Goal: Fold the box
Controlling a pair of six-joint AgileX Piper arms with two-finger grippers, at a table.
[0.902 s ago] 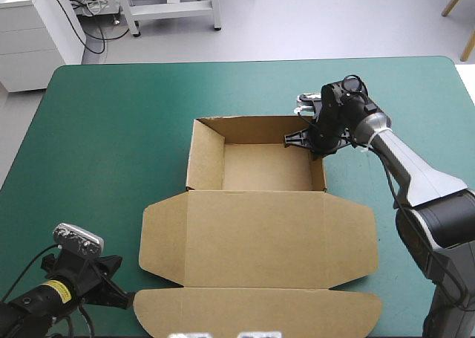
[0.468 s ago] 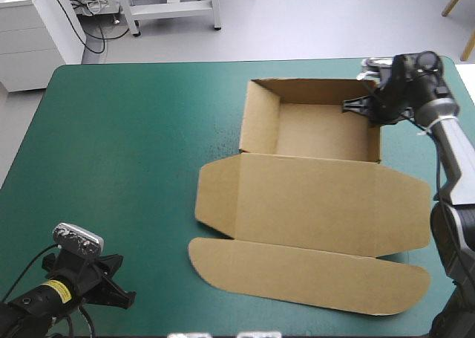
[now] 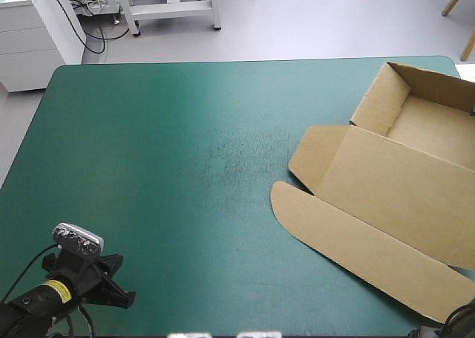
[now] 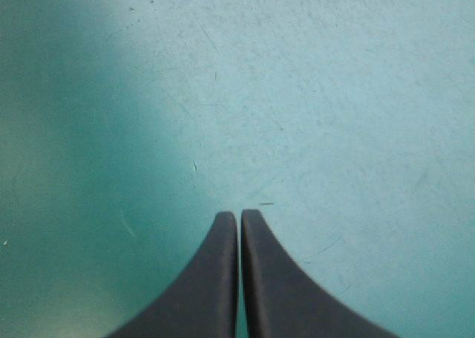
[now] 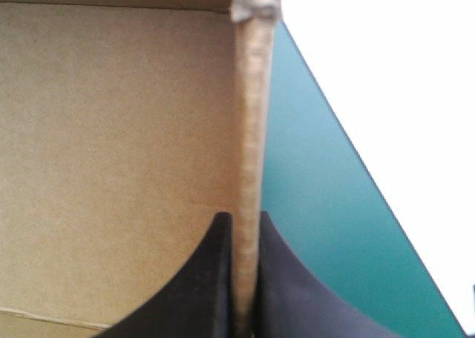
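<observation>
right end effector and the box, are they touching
Touching. The right wrist view shows the right end effector shut on the box, its black fingers pinching a raised wall's edge.

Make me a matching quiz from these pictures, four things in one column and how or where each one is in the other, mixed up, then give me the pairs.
1. left gripper
2. right gripper
3. box
4. cover

A. shut on a raised brown wall
B. teal-green, finely scratched
C. shut, holding nothing
D. open tray at the right edge, lid lying flat

Pairs: 1-C, 2-A, 3-D, 4-B
</observation>
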